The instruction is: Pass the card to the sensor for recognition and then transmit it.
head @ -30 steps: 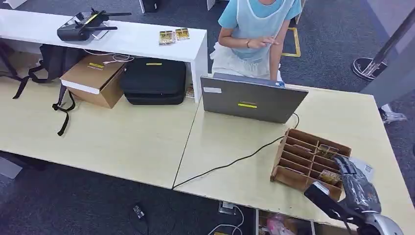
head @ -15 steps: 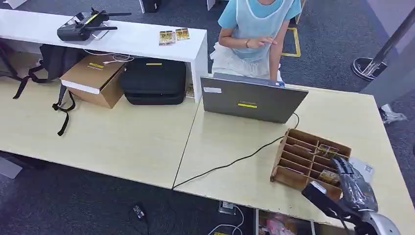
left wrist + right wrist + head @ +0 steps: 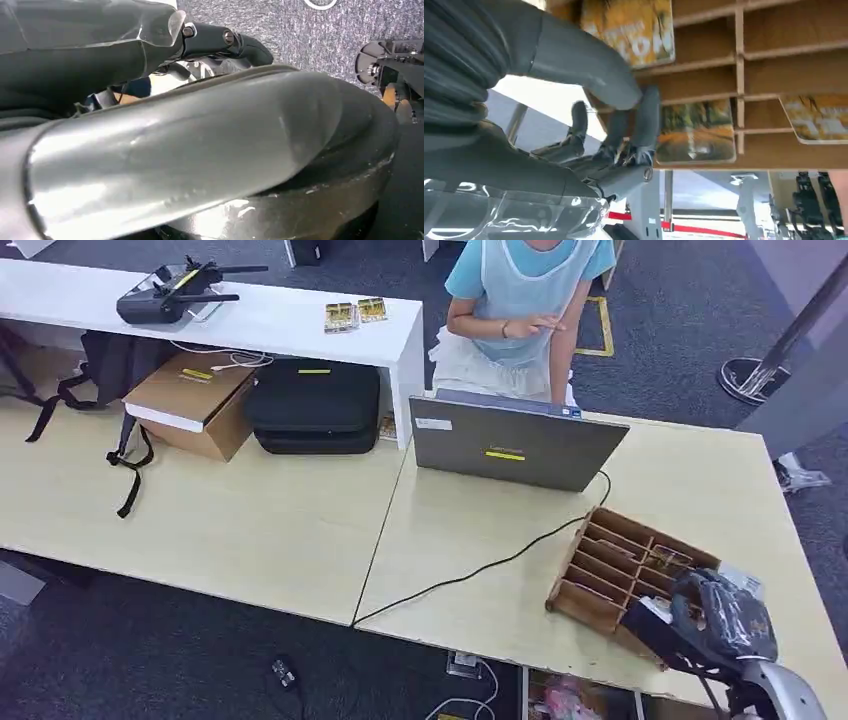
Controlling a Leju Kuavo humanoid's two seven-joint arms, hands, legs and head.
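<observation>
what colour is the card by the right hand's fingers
Autumn orange and green card, clearest in the right wrist view.

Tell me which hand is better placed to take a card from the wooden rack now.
The right hand. It is already at the near end of the wooden rack, with its fingers beside a card in a slot. The left hand appears to hang by the floor.

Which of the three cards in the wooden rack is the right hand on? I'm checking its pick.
The middle card: the right hand has its fingers on that card's edge. The other two sit in neighbouring slots, untouched.
</observation>
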